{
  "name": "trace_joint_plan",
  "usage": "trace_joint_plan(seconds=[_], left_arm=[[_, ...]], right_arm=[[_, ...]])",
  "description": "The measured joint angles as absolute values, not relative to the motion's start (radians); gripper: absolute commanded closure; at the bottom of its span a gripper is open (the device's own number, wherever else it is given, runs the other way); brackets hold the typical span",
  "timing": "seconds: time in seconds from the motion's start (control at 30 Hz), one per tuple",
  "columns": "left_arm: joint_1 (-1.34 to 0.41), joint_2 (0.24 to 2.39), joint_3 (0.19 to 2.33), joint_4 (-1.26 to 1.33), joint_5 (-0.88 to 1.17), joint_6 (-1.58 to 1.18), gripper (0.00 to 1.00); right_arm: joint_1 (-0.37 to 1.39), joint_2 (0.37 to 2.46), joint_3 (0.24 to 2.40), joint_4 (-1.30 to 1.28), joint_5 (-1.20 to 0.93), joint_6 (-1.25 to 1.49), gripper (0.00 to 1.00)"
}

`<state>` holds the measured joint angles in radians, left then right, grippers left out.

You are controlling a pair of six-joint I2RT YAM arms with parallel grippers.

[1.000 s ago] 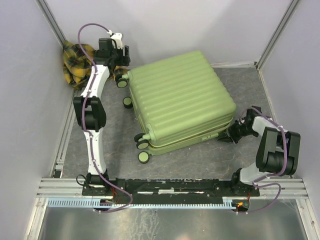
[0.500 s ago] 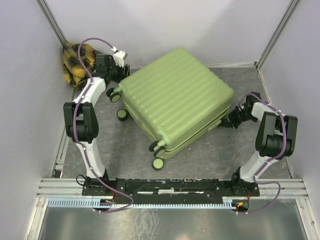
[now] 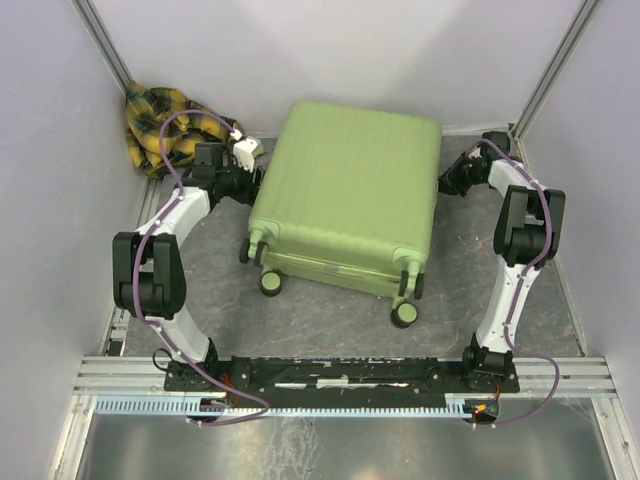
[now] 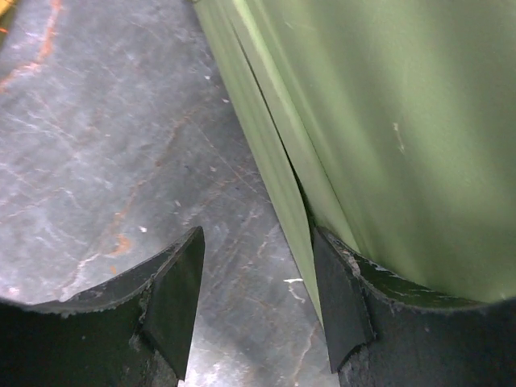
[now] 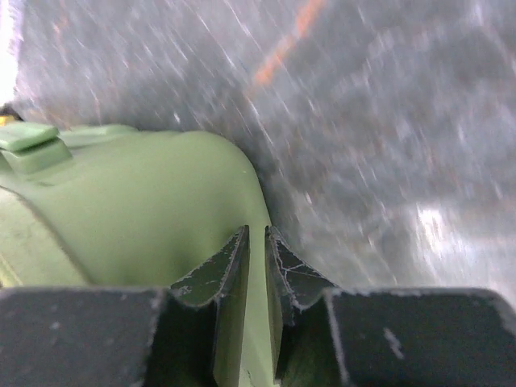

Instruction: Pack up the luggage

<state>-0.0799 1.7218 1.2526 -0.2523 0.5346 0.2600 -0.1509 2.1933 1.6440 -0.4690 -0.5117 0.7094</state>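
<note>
Left gripper stands open. One finger rests against the side seam of the luggage, the other hangs over bare table, and nothing lies between the jaws. This contact probably serves to brace the case or to locate its opening line.

Right gripper is closed to a thin slit. The green shell edge shows behind that slit, and the jaws appear to press against the side of the case, probably to steer it.

Position: the luggage lies flat and closed between the two grippers, touching each. Its wheels are on the end nearer the arm bases than either gripper. With the lid shut, packing is judged not yet begun.

Beyond the left gripper, in the far corner and apart from the case, lies a crumpled yellow plaid cloth, probably the item to be packed.

Count:
- Suitcases: one
- Wheels in view: four, two of them partly hidden
- Cloths: one
- Grippers: two
</note>
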Motion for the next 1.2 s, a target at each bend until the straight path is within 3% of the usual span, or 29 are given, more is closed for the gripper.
trace_joint_plan(seconds=[0.43,0.5,0.77,1.07,1.2], left_arm=[[-0.178,1.831,1.334,-0.262,0.573,0.125,0.35],[-0.186,1.864,1.372,-0.259,0.58,0.105,0.33],[-0.185,1.839,1.315,-0.164,0.554,0.097,0.13],[-0.058,1.525,1.039,-0.196,0.723,0.302,0.1],[-0.048,1.37,0.873,-0.216,0.796,0.447,0.15]], right_arm=[[-0.138,2.411,1.958,-0.236,-0.45,0.756,0.71],[-0.138,2.437,2.022,-0.218,-0.445,0.744,0.65],[-0.17,2.41,2.104,-0.316,-0.47,0.537,0.25],[-0.31,2.185,2.101,-0.766,-0.655,0.199,0.18],[-0.346,2.081,2.115,-0.985,-0.656,0.027,0.03]])
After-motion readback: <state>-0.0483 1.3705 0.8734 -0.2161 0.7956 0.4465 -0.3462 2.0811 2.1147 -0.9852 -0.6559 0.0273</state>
